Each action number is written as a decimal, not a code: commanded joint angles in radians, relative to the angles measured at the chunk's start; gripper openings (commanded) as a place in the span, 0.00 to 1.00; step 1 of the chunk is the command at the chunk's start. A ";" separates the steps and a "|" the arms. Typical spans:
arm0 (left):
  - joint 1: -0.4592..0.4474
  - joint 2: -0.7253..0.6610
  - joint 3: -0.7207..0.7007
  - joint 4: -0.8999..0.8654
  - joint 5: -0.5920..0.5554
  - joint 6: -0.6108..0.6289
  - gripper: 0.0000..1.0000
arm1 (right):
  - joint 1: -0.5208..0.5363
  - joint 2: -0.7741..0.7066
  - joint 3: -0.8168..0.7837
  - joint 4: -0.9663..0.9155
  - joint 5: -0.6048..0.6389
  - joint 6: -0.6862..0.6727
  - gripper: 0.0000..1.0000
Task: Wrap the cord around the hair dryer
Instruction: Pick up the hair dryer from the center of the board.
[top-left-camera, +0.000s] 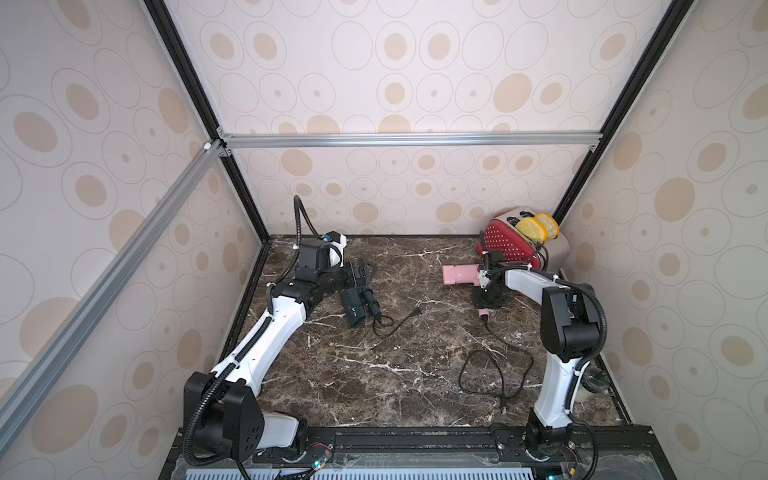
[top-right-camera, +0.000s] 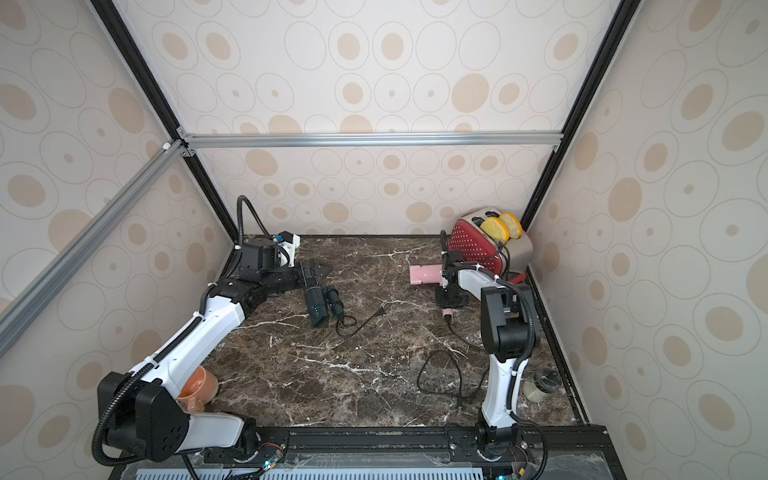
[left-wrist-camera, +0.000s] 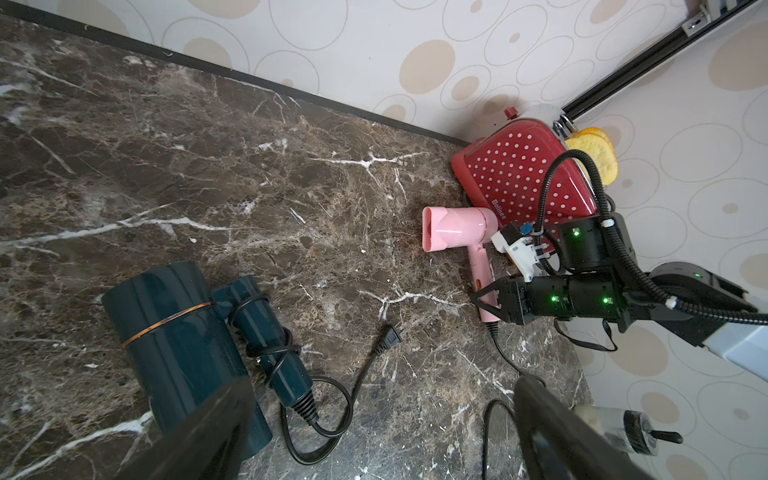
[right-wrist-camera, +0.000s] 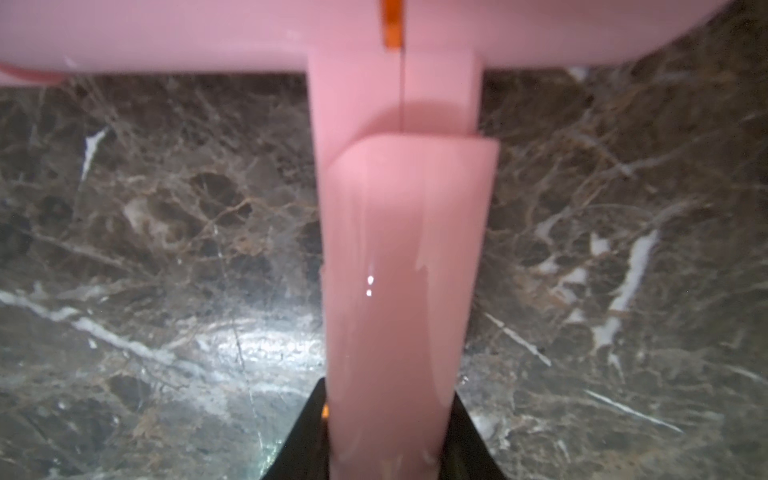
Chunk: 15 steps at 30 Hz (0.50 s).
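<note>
Dark marble tabletop (top-left-camera: 415, 374) fills the wallpapered booth, and we find the pink hair dryer (top-left-camera: 459, 274) lying at the far right, just beside the red toaster (top-left-camera: 511, 243). Our right gripper (right-wrist-camera: 388, 436) clamps the low end of its handle (right-wrist-camera: 399, 270), a finger against each side. Our left gripper (top-left-camera: 360, 272) hangs spread wide and empty by the teal hair dryer (top-left-camera: 353, 309) at the far left (that one already carries a few turns on its handle). The pink dryer's cord (top-left-camera: 460, 376) trails toward the near edge in slack loops, none around the body. We judge the dryer light, rigid and glossy, so apt to slip or pivot at its folding joint; the handle suits pinning. The cord looks limp yet springy, best pinched close to the handle's base and fed on under tension.
</note>
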<state>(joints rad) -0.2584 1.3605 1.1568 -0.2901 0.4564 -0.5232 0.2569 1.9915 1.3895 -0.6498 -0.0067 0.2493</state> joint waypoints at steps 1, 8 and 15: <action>-0.004 0.023 0.091 -0.040 0.045 0.054 0.99 | 0.076 -0.073 0.007 -0.071 0.060 -0.088 0.00; 0.009 0.147 0.298 -0.177 0.241 0.215 0.99 | 0.194 -0.247 0.069 -0.106 0.161 -0.238 0.00; 0.049 0.242 0.429 -0.114 0.536 0.210 0.99 | 0.277 -0.431 0.066 -0.076 0.094 -0.465 0.00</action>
<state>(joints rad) -0.2241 1.5845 1.5200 -0.4049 0.8116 -0.3519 0.5034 1.6226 1.4364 -0.7425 0.1104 -0.0738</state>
